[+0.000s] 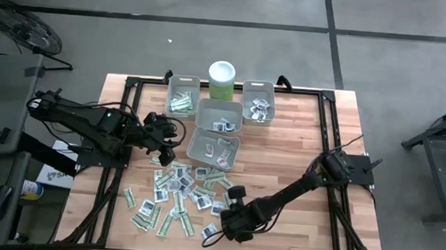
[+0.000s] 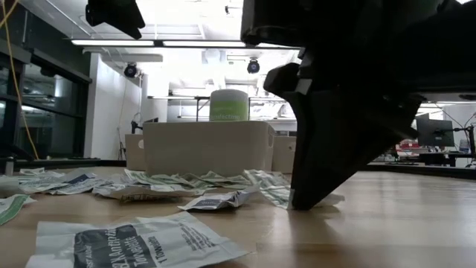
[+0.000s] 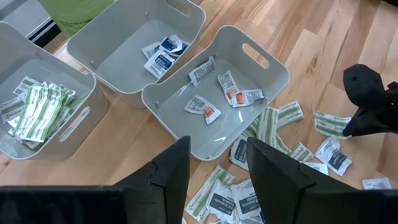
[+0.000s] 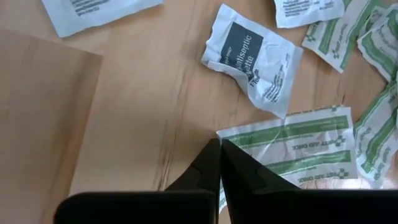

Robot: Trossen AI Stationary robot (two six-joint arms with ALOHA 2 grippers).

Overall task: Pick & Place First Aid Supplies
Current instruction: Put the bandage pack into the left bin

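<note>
A: Item: narrow green-white paper strip packet (image 4: 292, 146), near the grey rectangular plastic bin (image 1: 213, 148)?
B: Right gripper (image 4: 219, 155), fingers together on its edge. Lift straight, check grip.

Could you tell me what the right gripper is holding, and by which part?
The right gripper, fingers shut, pinches a green-striped packet at its edge, still on the table.

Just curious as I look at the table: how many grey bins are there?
4. One far left holds green strips, one far right holds white packets, one in the middle, and the nearest one sits beside the loose pile.
</note>
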